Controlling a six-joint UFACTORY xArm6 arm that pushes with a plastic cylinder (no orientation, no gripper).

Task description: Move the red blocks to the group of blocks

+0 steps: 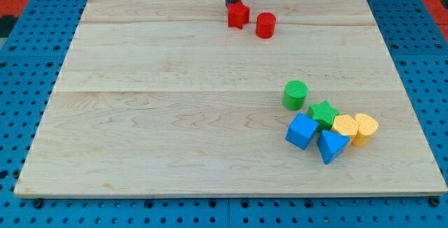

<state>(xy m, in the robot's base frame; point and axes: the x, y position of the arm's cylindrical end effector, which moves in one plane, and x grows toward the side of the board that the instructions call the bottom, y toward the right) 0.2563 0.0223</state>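
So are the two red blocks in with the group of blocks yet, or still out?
Still out. The red star and red cylinder sit at the view's top, apart from the group, nearest the green cylinder. My tip touches the star.

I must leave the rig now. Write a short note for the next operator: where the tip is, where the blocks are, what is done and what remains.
Tip: my tip is at the view's top, right behind the red star, at or touching its top edge.
Red blocks: the red star and the red cylinder sit side by side, slightly apart, near the board's top edge.
Group: green cylinder, green star, blue cube, blue triangle and two yellow blocks cluster at the view's lower right.
Done: nothing yet; both reds are far from the group.
Left: push both reds down and right to the group.
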